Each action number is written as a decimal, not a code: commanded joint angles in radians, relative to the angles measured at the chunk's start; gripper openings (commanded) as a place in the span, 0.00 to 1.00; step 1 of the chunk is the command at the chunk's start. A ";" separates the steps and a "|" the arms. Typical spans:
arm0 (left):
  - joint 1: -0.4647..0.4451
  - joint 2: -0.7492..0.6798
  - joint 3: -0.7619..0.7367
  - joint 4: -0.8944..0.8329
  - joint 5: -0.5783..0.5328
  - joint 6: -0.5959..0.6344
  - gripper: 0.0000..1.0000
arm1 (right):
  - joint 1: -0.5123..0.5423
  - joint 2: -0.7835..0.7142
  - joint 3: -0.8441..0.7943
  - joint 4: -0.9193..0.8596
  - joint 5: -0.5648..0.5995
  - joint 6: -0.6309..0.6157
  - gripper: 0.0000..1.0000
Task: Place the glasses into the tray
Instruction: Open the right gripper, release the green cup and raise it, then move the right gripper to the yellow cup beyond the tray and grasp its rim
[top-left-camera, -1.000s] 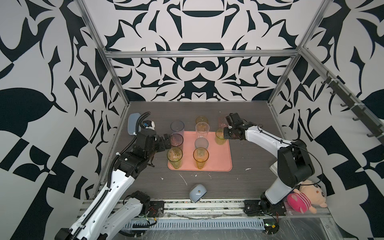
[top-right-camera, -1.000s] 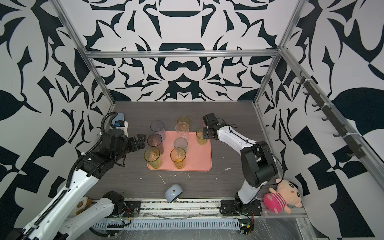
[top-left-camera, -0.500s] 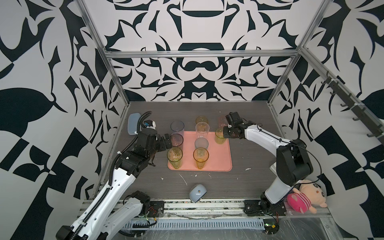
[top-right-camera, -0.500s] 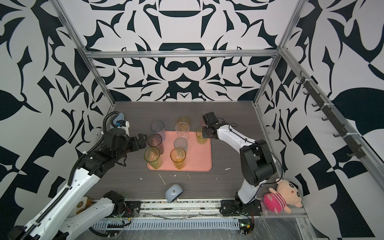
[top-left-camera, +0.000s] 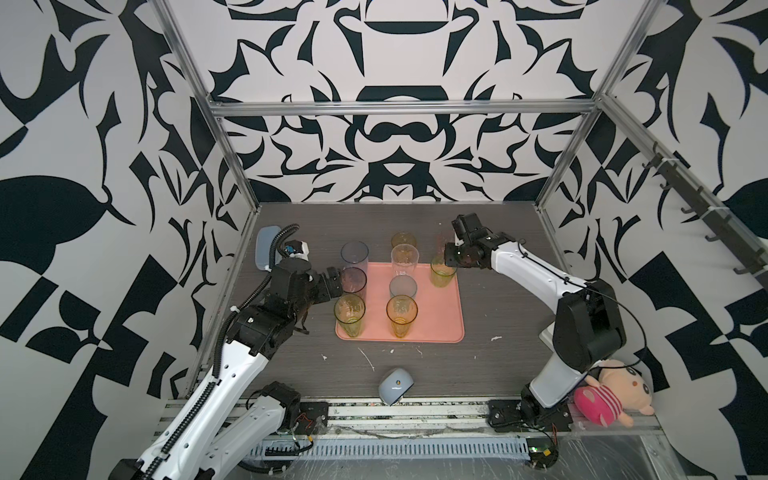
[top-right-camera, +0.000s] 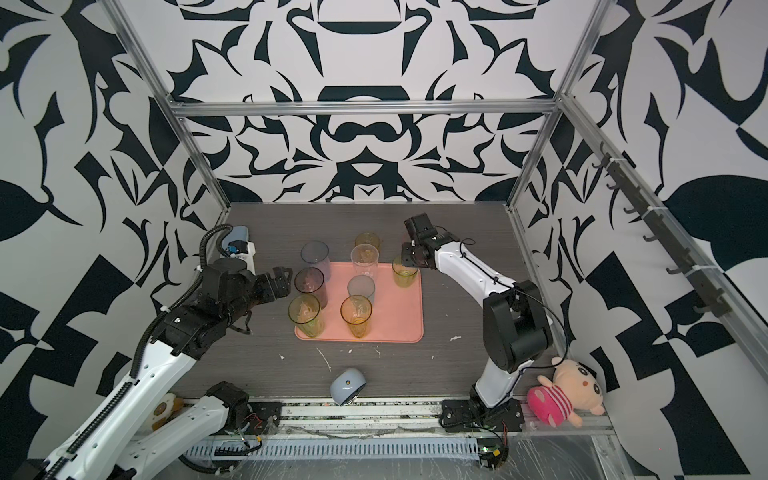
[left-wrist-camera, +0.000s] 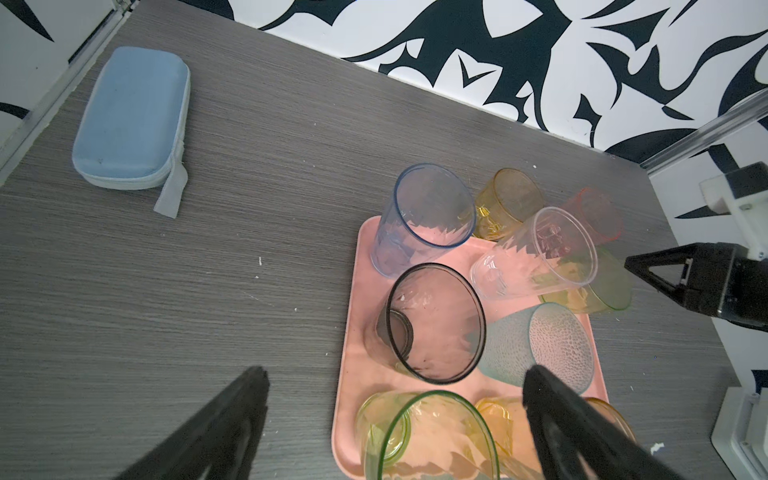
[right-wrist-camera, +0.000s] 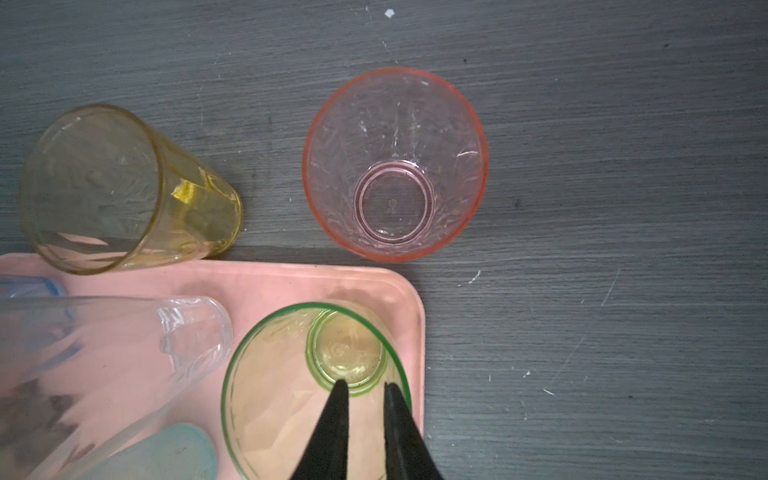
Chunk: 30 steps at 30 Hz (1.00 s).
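Since a second ago the left arm (top-left-camera: 232, 365) has hardly moved. Its left gripper (top-left-camera: 333, 283) sits just beside the grey glass (top-left-camera: 354, 279), left of centre in both top views, with its jaws spread wide and empty. The right gripper (right-wrist-camera: 363, 383) hangs a little higher than it did, over the short green glass (top-left-camera: 443, 272). Its fingers show a narrow slit between them at the rim, and I cannot tell whether they pinch it.

The tray (top-left-camera: 440, 320) lies unmoved at mid-frame. On it stand:
- the clear glass (top-left-camera: 404, 259)
- the tall green glass (top-left-camera: 350, 316)
- the orange glass (top-left-camera: 402, 316)
- the grey glass
- the teal glass (top-left-camera: 403, 286)
- the short green glass, in the tray's upper right corner

The blue glass (top-left-camera: 354, 254) stands at the tray's upper left corner. The yellow glass (top-left-camera: 403, 240) and pink glass (right-wrist-camera: 395, 166) stand on the table (top-left-camera: 498, 353) just above the tray's upper edge. No glass has shifted.
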 joint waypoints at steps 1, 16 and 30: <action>0.004 -0.019 -0.004 -0.002 -0.014 -0.017 0.99 | -0.003 -0.015 0.074 -0.042 -0.008 0.013 0.22; 0.004 -0.044 -0.009 -0.024 -0.020 -0.028 0.99 | 0.001 0.031 0.315 -0.122 -0.037 -0.014 0.19; 0.004 -0.030 -0.032 0.014 -0.015 -0.035 1.00 | 0.018 0.185 0.495 -0.128 -0.076 -0.029 0.17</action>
